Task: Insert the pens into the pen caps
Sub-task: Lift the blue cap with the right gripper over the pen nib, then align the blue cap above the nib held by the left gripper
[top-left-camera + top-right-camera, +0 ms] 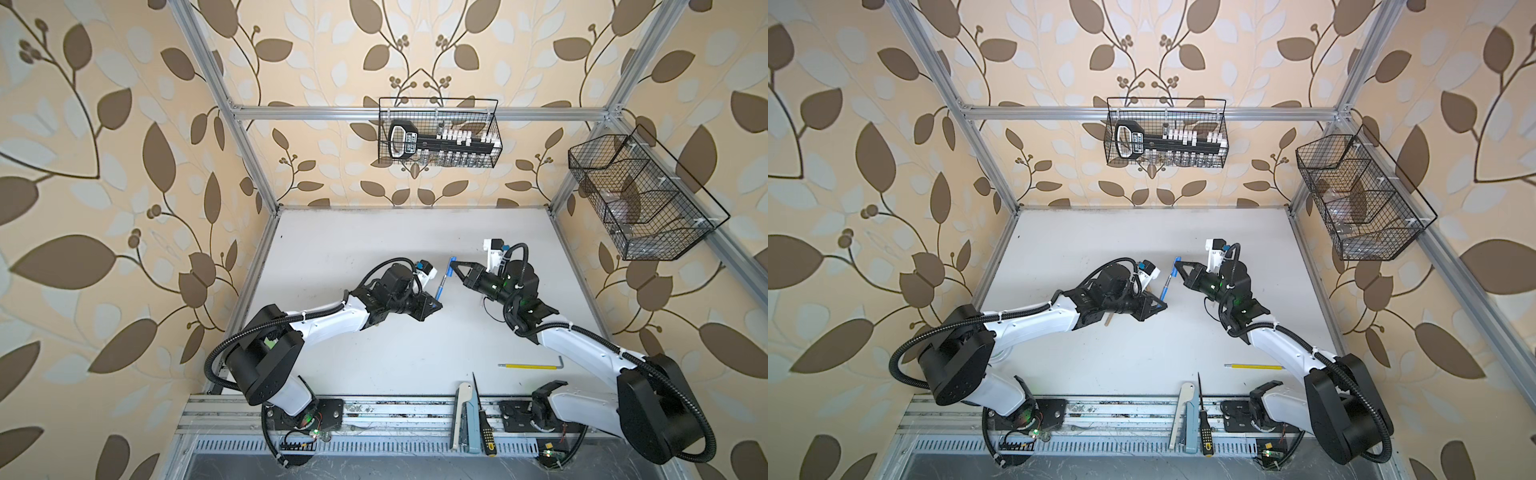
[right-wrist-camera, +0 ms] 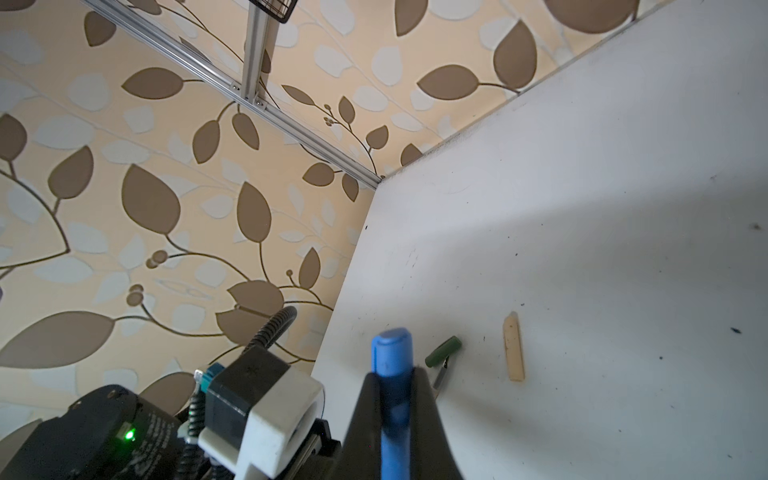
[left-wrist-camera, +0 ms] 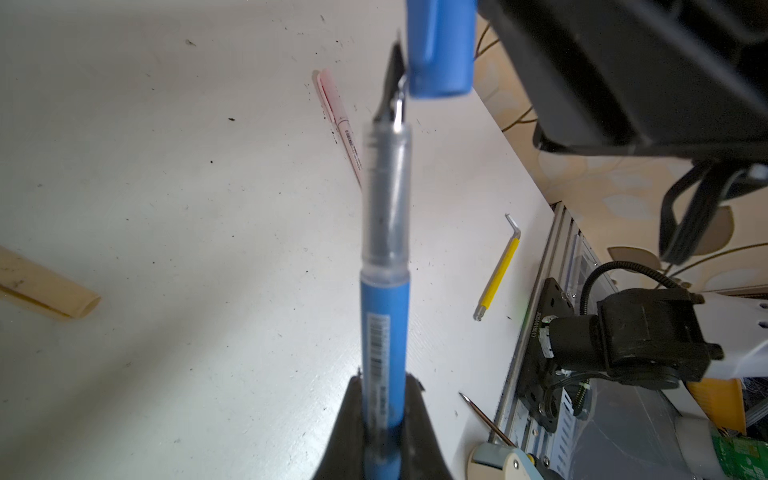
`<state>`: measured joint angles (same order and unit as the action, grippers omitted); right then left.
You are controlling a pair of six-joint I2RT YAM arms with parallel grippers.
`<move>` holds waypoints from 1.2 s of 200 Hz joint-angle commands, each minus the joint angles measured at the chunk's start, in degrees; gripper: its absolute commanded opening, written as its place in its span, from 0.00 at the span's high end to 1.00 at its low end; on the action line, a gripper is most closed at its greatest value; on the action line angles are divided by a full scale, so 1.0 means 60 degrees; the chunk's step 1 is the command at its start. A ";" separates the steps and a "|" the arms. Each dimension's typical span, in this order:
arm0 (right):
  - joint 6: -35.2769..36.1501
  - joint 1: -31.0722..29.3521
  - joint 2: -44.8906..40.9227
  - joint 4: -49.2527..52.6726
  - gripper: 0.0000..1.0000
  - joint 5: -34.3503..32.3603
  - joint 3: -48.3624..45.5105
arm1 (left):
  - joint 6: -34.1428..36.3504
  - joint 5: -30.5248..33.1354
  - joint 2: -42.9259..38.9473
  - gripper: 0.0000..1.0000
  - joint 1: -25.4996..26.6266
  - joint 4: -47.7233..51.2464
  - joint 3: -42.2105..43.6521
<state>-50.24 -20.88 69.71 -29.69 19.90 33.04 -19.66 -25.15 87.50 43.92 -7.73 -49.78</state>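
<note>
Pen and cap are both blue, and you have both of them up off the table, near its middle. Your blue pen (image 3: pixel 384 324) sticks out of your left claw (image 3: pixel 384 380), which is squeezed tight on the pen's back end. Its see-through front part and thin tip point at the blue cap (image 3: pixel 440 50). In the left wrist view the tip sits just beside the cap's mouth, a bit off to one side. It is not inside. Your right claw (image 2: pixel 392 374) is clenched around that cap, and the cap's round end pokes out past the fingers. In both top views the pen and cap make one slanted line between your two claws, with the cap at the end nearer the back wall.

A pink pen (image 3: pixel 338 120) lies flat on the white table (image 1: pixel 374 249), behind the blue pen in the left wrist view. In the right wrist view a green piece (image 2: pixel 444 351) lies on the table close to your right claw, and a tan piece (image 2: pixel 514 349) lies a little past it. You cannot tell if these two are pens or caps.

A yellow rod (image 1: pixel 530 366) with a bent end lies near the front of the table, on your right arm's side. A black and yellow screwdriver (image 1: pixel 486 432) lies across the front rail. A wire basket (image 1: pixel 438 133) hangs on the back bar.
</note>
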 commanded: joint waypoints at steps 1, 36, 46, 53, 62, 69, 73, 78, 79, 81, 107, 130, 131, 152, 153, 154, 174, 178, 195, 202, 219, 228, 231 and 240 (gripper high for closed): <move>0.0040 0.0014 -0.0029 -0.0167 0.93 -0.0043 0.0424 | 0.0113 -0.0250 -0.0470 1.00 0.0074 -0.0236 -0.0319; 0.0080 -0.0044 0.0183 -0.0181 0.93 0.0001 0.0496 | 0.0114 -0.0207 -0.0565 1.00 0.0063 -0.0236 -0.0294; 0.0086 -0.0090 0.0217 -0.0176 0.93 -0.0028 0.0442 | 0.0128 -0.0192 -0.0580 1.00 0.0069 -0.0236 -0.0282; 0.0097 -0.0107 0.0266 -0.0203 0.93 -0.0058 0.0385 | 0.0130 -0.0191 -0.0595 1.00 0.0073 -0.0236 -0.0287; 0.0089 -0.0136 0.0333 -0.0240 0.93 -0.0093 0.0330 | 0.0135 -0.0189 -0.0621 1.00 0.0069 -0.0250 -0.0283; 0.0071 -0.0150 0.0373 -0.0307 0.93 -0.0102 0.0275 | 0.0130 -0.0216 -0.0630 1.00 0.0077 -0.0265 -0.0284; 0.0055 -0.0152 0.0394 -0.0368 0.93 -0.0105 0.0242 | 0.0135 -0.0231 -0.0624 1.00 0.0074 -0.0265 -0.0301; 0.0018 -0.0152 0.0429 -0.0427 0.93 -0.0103 0.0207 | 0.0114 -0.0233 -0.0624 1.00 0.0073 -0.0252 -0.0315; 0.0021 -0.0152 0.0433 -0.0435 0.93 -0.0106 0.0207 | 0.0113 -0.0240 -0.0624 1.00 0.0075 -0.0251 -0.0316; 0.0001 -0.0163 0.0454 -0.0473 0.93 -0.0097 0.0196 | 0.0113 -0.0246 -0.0635 1.00 0.0069 -0.0262 -0.0317; -0.0124 -0.0304 0.0585 -0.0723 0.93 -0.0028 0.0134 | 0.0113 -0.0196 -0.0640 1.00 0.0070 -0.0258 -0.0300; -0.0052 -0.0445 0.0522 -0.0615 0.93 -0.0148 0.0068 | 0.0120 -0.0181 -0.0624 1.00 0.0077 -0.0294 -0.0312; -0.0051 -0.0445 0.0509 -0.0616 0.93 -0.0150 0.0064 | 0.0116 -0.0185 -0.0624 1.00 0.0077 -0.0294 -0.0314; -0.0021 -0.0353 0.0372 -0.0512 0.93 -0.0297 -0.0028 | 0.0114 -0.0229 -0.0625 1.00 0.0072 -0.0294 -0.0345; -0.0021 -0.0348 0.0368 -0.0513 0.93 -0.0298 -0.0028 | 0.0114 -0.0231 -0.0625 1.00 0.0075 -0.0294 -0.0345; -0.0021 -0.0338 0.0373 -0.0514 0.93 -0.0313 -0.0028 | 0.0114 -0.0232 -0.0624 1.00 0.0076 -0.0287 -0.0335; -0.0012 -0.0138 0.0270 -0.0508 0.93 -0.0210 0.0092 | 0.0089 -0.0277 -0.0632 1.00 0.0067 -0.0252 -0.0335; 0.0002 -0.0095 0.0257 -0.0501 0.93 -0.0180 0.0124 | 0.0085 -0.0283 -0.0641 1.00 0.0077 -0.0250 -0.0324; 0.0058 0.0063 0.0191 -0.0411 0.93 -0.0139 0.0289 | 0.0083 -0.0269 -0.0709 1.00 0.0077 -0.0250 -0.0277; 0.0079 0.0107 0.0175 -0.0359 0.93 -0.0125 0.0335 | 0.0083 -0.0262 -0.0739 1.00 0.0077 -0.0249 -0.0256; 0.0117 0.0170 0.0162 -0.0332 0.93 -0.0083 0.0437 | 0.0098 -0.0247 -0.0771 1.00 0.0076 -0.0272 -0.0221; 0.0121 0.0170 0.0164 -0.0343 0.93 -0.0080 0.0447 | 0.0113 -0.0247 -0.0771 1.00 0.0077 -0.0291 -0.0218; 0.0116 0.0170 0.0170 -0.0365 0.93 -0.0081 0.0473 | 0.0120 -0.0247 -0.0771 1.00 0.0077 -0.0294 -0.0216; 0.0075 0.0171 0.0157 -0.0408 0.93 -0.0073 0.0476 | 0.0144 -0.0255 -0.0771 1.00 0.0077 -0.0305 -0.0221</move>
<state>-49.89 -19.97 71.72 -32.03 19.51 34.09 -19.66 -25.41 85.34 43.94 -7.55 -49.78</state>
